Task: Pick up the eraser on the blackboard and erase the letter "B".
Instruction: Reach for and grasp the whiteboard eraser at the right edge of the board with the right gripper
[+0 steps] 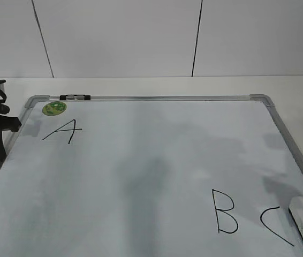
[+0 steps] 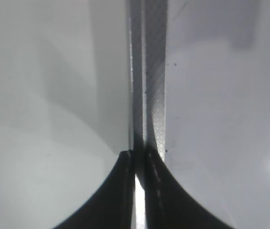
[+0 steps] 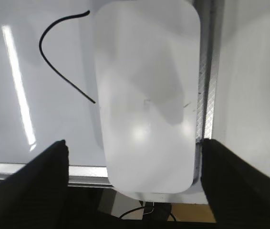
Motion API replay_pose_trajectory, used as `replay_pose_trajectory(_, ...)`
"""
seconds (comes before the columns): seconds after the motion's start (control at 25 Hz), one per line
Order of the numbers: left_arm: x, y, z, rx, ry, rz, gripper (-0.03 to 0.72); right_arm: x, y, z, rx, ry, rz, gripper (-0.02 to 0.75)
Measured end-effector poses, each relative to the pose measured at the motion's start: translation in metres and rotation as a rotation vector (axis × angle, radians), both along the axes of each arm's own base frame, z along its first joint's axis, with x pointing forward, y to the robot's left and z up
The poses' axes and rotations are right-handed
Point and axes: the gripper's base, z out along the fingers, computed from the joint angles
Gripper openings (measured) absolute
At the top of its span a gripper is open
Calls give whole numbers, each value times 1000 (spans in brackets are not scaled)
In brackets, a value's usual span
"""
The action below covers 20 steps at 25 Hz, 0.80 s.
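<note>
Right gripper hangs straight over the eraser, jaws spread wide, one tip off each long side and neither touching yet. In the right wrist view the eraser's long axis runs six to twelve o'clock, so the jaws sit across its narrow width: that looks like a good line for closing. It lies at the board's near right corner, hard against the frame, with the near end seeming to overhang the bottom rail.

At nine to ten o'clock from the eraser sits the C-like curve. In the exterior view the B stands just beyond that curve, toward nine o'clock, close to the right arm's side. So the right arm is clearly the nearer one for both grab and wipe.

Further off, the left gripper idles over the board's far left frame edge, jaws pressed together on nothing, well apart from the action. Up at the far left corner sits the A, with a green disc and a marker by the top rail.
</note>
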Motion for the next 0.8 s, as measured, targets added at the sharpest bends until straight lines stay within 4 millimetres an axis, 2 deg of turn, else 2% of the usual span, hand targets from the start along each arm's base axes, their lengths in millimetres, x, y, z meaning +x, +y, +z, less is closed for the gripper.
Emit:
replay_pose_trajectory(0.36, 0, 0, 0, 0, 0, 0, 19, 13, -2, -20, -42, 46, 16, 666)
replay_pose_trajectory(0.8, 0, 0, 0, 0, 0, 0, 19, 21, 0, -34, -46, 97, 16, 663)
